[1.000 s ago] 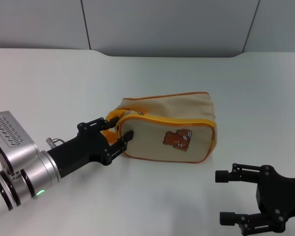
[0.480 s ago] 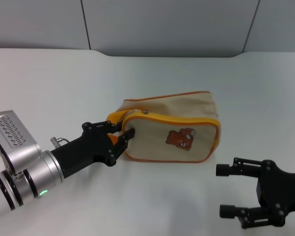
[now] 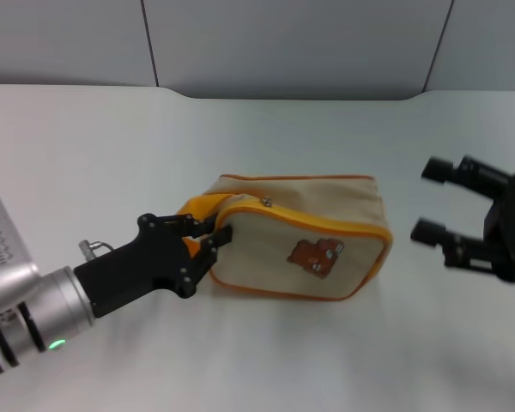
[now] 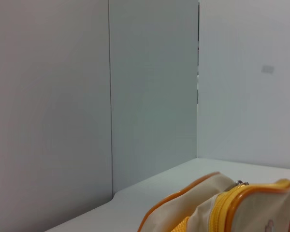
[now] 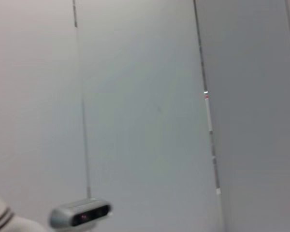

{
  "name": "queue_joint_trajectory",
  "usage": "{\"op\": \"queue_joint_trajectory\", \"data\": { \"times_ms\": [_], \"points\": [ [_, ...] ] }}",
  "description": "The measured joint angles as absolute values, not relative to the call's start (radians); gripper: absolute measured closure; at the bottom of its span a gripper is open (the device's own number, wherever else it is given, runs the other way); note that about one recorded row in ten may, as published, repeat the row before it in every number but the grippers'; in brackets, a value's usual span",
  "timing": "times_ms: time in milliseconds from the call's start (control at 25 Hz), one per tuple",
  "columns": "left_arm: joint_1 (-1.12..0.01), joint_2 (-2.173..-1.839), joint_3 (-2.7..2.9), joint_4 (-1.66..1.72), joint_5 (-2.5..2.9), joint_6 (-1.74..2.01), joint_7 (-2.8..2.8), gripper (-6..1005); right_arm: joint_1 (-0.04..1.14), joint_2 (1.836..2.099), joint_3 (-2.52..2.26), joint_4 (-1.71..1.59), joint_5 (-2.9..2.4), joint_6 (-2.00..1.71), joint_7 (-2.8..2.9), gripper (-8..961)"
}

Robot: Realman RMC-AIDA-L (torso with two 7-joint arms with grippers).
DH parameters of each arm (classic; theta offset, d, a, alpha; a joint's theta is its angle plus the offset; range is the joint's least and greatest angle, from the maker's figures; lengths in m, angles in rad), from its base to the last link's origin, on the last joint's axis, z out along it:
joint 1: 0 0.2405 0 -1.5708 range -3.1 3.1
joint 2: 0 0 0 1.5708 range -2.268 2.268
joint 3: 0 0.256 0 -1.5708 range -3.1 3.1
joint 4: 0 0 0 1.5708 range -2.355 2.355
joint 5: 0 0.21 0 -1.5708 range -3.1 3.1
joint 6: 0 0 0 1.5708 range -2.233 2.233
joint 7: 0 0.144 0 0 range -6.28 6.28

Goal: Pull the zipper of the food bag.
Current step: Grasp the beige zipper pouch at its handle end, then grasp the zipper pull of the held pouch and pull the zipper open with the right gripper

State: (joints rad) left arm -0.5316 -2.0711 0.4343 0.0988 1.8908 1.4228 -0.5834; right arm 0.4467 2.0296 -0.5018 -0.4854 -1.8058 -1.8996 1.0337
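The food bag (image 3: 309,245), beige with yellow-orange trim and a brown bear patch (image 3: 314,254), lies mid-table. Its zipper (image 3: 326,225) edges the front panel, and the silver pull tab (image 3: 264,203) sits near the bag's left end. My left gripper (image 3: 208,233) is closing on the front panel's left edge. My right gripper (image 3: 427,199) is open and empty, held in the air to the right of the bag and apart from it. The left wrist view shows the bag's top corner (image 4: 203,198), the zipper (image 4: 222,208) and the pull tab (image 4: 240,183).
The white table (image 3: 86,146) runs back to a grey panelled wall (image 3: 283,43). The right wrist view shows only wall panels, a small grey camera unit (image 5: 81,215) and part of a white robot arm.
My right gripper has risen from the front right edge to a spot level with the bag's right side. The bag has shifted and turned a little with my left gripper closing on the front panel's left edge.
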Motion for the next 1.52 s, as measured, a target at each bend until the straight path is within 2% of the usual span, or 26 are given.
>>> {"op": "queue_joint_trajectory", "data": {
  "times_ms": [120,240,400,680,880,1240,1520],
  "points": [
    [-0.527,-2.07,0.434,0.129,1.912,1.449,-0.617,835,0.456,2.039,-0.499,-0.522,-1.805,-1.869,1.03,113],
    [-0.525,-2.069,0.434,0.17,1.947,1.482,-0.666,851,0.478,2.066,-0.509,-0.583,-1.813,-1.792,0.969,113],
    [-0.534,-2.069,0.434,0.212,1.994,1.514,-0.713,861,0.503,2.078,-0.532,-0.583,-1.815,-1.734,0.852,132],
    [-0.551,-2.069,0.443,0.234,2.012,1.535,-0.751,863,0.531,2.08,-0.642,-0.575,-1.813,-1.652,0.748,165],
    [-0.566,-2.069,0.446,0.244,2.015,1.546,-0.774,867,0.557,2.087,-0.667,-0.544,-1.809,-1.607,0.611,385],
    [-0.575,-2.069,0.448,0.247,2.016,1.57,-0.777,872,0.576,2.091,-0.735,-0.506,-1.807,-1.571,0.47,440],
    [-0.577,-2.069,0.448,0.247,2.016,1.585,-0.787,871,0.586,2.091,-0.764,-0.475,-1.805,-1.561,0.41,444]
  ]
}}
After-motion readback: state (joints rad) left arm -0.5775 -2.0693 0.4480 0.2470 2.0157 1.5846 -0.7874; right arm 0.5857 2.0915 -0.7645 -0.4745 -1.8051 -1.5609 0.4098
